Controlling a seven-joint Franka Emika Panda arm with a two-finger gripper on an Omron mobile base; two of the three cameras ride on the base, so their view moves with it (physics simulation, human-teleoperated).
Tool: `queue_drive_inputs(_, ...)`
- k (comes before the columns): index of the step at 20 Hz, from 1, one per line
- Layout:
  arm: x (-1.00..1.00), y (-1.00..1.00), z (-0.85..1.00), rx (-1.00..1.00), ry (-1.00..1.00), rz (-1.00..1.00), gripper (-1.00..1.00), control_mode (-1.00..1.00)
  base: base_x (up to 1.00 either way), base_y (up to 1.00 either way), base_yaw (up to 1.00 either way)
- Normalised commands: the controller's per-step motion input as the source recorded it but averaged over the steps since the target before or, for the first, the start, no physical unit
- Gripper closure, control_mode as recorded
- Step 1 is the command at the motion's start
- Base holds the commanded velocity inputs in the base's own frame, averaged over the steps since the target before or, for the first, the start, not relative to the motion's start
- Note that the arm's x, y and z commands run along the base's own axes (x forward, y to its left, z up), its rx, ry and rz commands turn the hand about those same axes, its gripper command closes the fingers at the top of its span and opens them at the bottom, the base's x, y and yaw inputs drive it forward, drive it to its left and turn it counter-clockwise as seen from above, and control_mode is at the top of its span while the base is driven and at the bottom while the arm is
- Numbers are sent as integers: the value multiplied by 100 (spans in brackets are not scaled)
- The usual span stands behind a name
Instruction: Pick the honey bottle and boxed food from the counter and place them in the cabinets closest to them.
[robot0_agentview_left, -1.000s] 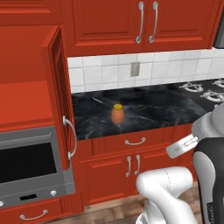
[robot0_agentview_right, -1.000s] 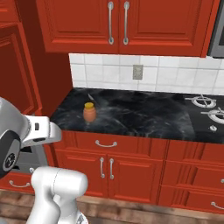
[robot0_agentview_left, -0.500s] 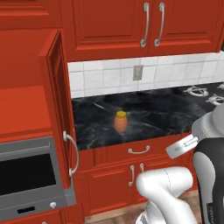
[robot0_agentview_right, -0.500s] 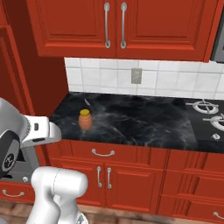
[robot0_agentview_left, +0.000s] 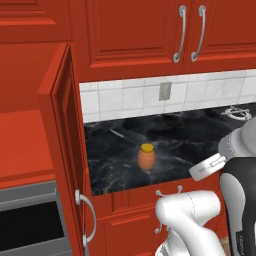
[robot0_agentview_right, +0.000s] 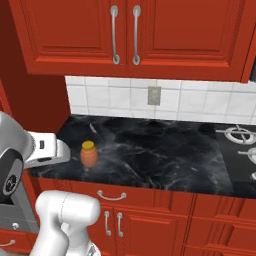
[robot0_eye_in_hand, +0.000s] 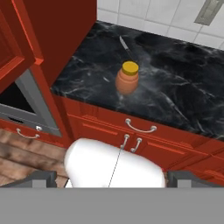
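Hand view, nearest first: the gripper (robot0_eye_in_hand: 109, 177) sits at the bottom edge with its two dark fingertips (robot0_eye_in_hand: 41, 177) set wide apart at the lower left and lower right, nothing between them; beyond them, across the middle of the frame, run red drawer fronts (robot0_eye_in_hand: 144, 140) with curved silver handles, and above those the black veined tabletop (robot0_eye_in_hand: 183, 92). The honey bottle (robot0_eye_in_hand: 127, 78) stands upright on that tabletop just above the frame's centre, near the front edge, orange-brown with a yellow cap, well apart from the gripper. At the upper left a tall red cabinet side (robot0_eye_in_hand: 61, 30) rises beside the tabletop, with a grey oven front (robot0_eye_in_hand: 26, 105) below it. In the left base view the white arm (robot0_agentview_left: 235, 190) fills the lower right, the bottle (robot0_agentview_left: 146, 156) stands at centre, and an open red door (robot0_agentview_left: 65, 150) hangs at the left. Farthest back, the white tiled wall (robot0_agentview_right: 190, 102) carries a grey outlet (robot0_agentview_right: 154, 95), with the shut upper cabinets (robot0_agentview_right: 125, 35) across the top and a stove burner (robot0_agentview_right: 241, 135) at the right edge
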Motion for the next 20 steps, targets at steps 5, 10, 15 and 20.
queue_drive_inputs(5,2,0,0,0,0,0,-100,-100,0,0,0)
queue_drive_inputs(10,14,2,-1,0,0,0,-100,-100,0,0,0)
queue_drive_inputs(15,19,1,-4,0,0,0,-100,-100,0,0,0)
queue_drive_inputs(20,25,1,-7,0,0,0,-100,-100,0,0,0)
